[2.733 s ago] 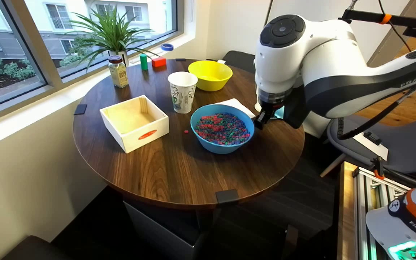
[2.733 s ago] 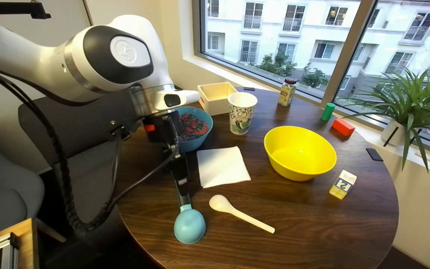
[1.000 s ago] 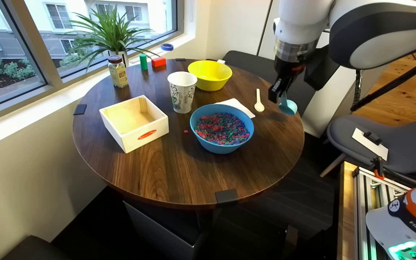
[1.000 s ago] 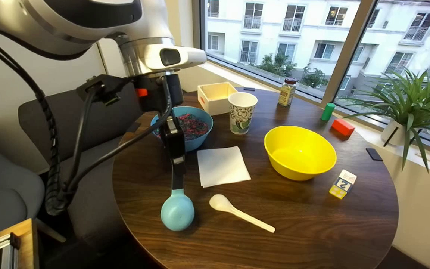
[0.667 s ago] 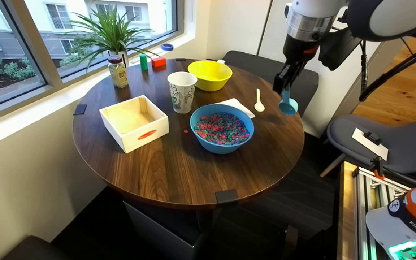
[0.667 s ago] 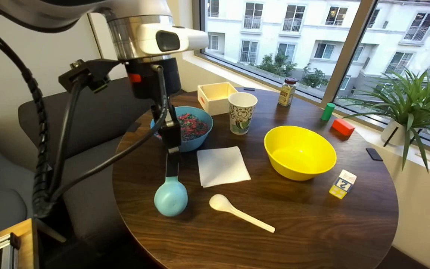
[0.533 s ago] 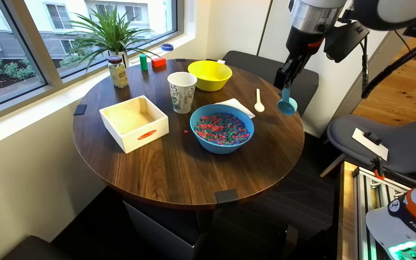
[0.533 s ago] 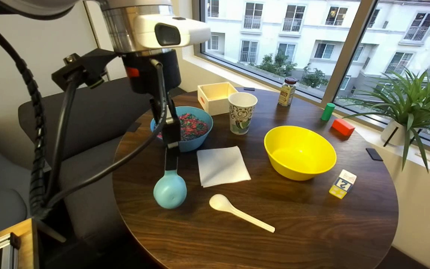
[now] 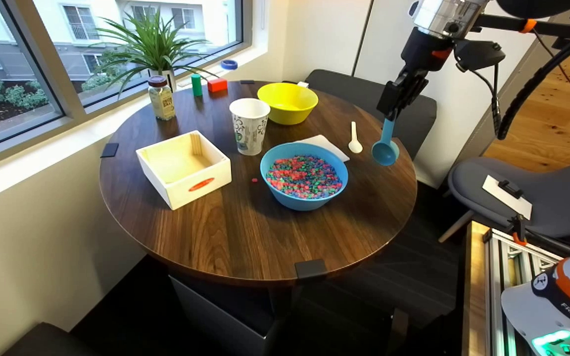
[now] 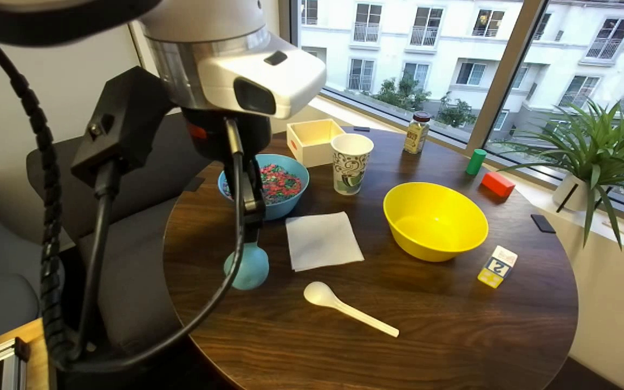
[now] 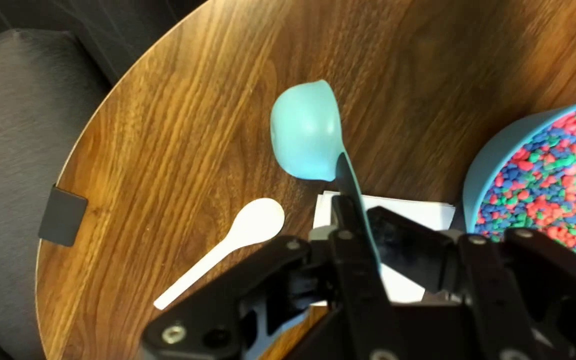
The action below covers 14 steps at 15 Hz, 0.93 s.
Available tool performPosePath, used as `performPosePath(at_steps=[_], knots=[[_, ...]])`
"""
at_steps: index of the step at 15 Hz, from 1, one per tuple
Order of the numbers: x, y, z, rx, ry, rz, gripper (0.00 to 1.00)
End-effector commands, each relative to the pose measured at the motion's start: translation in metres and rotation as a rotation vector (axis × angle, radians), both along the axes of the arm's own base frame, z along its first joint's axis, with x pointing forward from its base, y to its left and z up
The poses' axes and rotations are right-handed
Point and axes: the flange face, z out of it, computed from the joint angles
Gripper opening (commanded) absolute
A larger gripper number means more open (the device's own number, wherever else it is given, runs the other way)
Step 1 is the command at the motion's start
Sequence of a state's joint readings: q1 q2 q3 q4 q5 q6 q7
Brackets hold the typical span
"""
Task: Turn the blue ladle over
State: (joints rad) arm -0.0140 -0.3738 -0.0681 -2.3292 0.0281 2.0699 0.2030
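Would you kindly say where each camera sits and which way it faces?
An exterior view: raised, facing down across the round brown wooden table; white arm, base and black gripper show.
An exterior view: raised, facing down past the white plastic spoon toward the glass window; arm and gripper show.
Wrist view: on the arm, facing down at the table and blue plastic ladle; gripper shows.
Both exterior views share the table, spoon and ladle.

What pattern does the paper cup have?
Dark swirls on white, with green lower down; the paper cup shows best in an exterior view.
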Motion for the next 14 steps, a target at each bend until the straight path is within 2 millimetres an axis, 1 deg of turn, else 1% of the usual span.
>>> performPosePath(at_steps=[1, 14], knots=[[-0.012, -0.010, -0.015, 0.094, -0.034, -0.006, 0.03], [-0.024, -0.029, -0.036, 0.304, -0.110, 0.034, 0.03]])
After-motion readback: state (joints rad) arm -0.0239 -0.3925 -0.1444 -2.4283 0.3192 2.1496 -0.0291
